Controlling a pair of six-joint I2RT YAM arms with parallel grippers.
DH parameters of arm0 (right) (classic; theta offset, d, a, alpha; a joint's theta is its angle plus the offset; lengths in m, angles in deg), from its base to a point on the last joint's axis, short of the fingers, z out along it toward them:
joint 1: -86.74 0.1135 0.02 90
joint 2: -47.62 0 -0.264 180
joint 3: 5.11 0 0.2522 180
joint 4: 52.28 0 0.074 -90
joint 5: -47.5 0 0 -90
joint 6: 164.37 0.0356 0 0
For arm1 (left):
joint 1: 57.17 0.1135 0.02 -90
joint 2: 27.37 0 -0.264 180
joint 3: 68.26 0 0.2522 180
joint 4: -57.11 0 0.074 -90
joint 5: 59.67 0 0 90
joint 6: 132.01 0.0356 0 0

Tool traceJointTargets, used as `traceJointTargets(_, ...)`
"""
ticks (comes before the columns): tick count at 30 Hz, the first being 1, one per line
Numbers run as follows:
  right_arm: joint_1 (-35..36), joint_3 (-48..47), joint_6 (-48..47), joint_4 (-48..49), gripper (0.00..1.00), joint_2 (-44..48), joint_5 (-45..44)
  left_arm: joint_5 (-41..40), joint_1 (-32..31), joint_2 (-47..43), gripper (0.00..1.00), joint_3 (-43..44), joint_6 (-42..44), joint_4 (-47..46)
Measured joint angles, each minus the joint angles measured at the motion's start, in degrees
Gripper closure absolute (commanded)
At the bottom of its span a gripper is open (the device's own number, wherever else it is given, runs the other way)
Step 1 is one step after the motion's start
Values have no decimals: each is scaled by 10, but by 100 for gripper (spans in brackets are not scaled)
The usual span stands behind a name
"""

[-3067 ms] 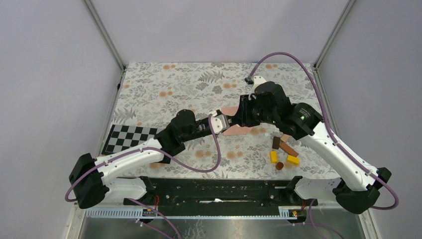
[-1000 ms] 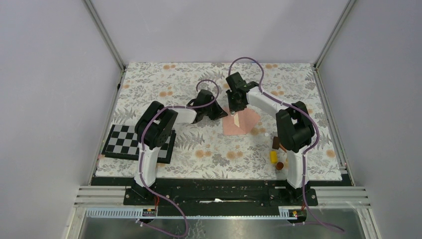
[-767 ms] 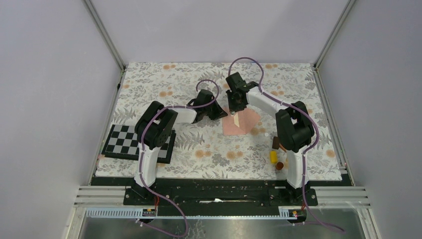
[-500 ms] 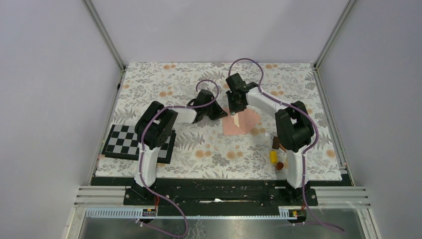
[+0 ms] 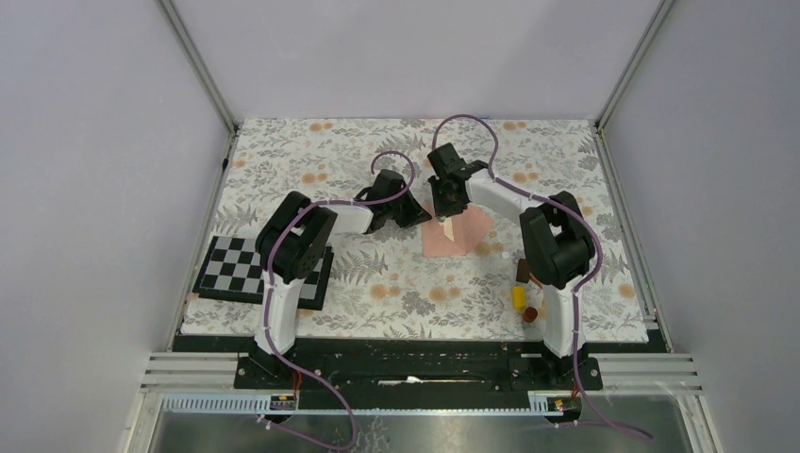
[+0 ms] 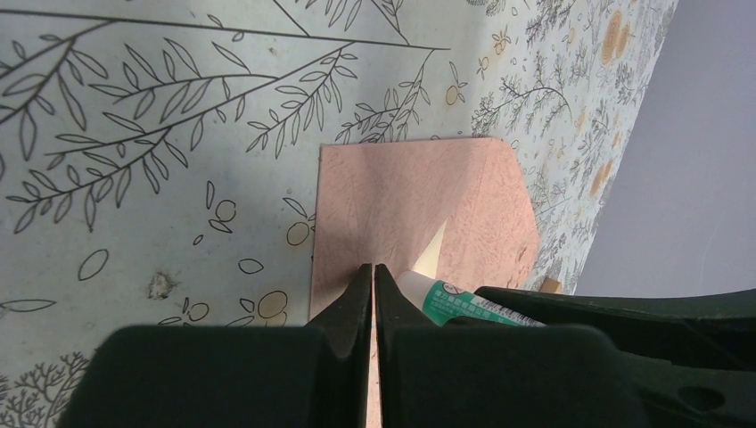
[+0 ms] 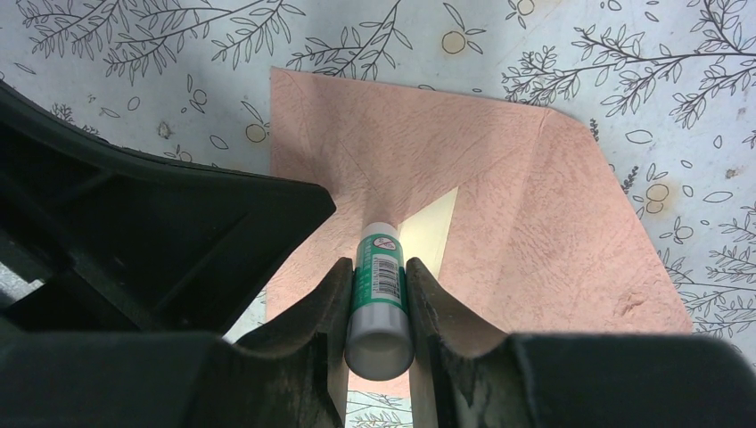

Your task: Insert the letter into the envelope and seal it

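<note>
The envelope lies flat on the floral tablecloth, about mid-table and a little to the right, with both arms bent in over it. From where I stand its flap looks folded back and open, and a thin cream wedge of the letter shows in the V of the opening. The left gripper has its fingers pinched fully together on nothing, the tips down at the envelope's edge; I cannot tell whether they press on the paper or hang just above it. The right gripper is clamped on a green-and-white glue stick, held lengthwise between the fingers, its far end pointing at the cream wedge and very close to the paper, though whether it touches I cannot say. The two grippers sit just beside each other. A checkerboard rests near the left edge of the table, well apart from the envelope, and a few small coloured blocks lie by the right arm.
</note>
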Motion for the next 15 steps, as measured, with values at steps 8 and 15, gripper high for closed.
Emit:
traceJointTargets(8,4,0,-5,0,100,0,-5,0,0,0,100,0,-6,2)
traceJointTargets(15,10,0,-14,-1,100,0,-11,-2,0,0,100,0,-10,2)
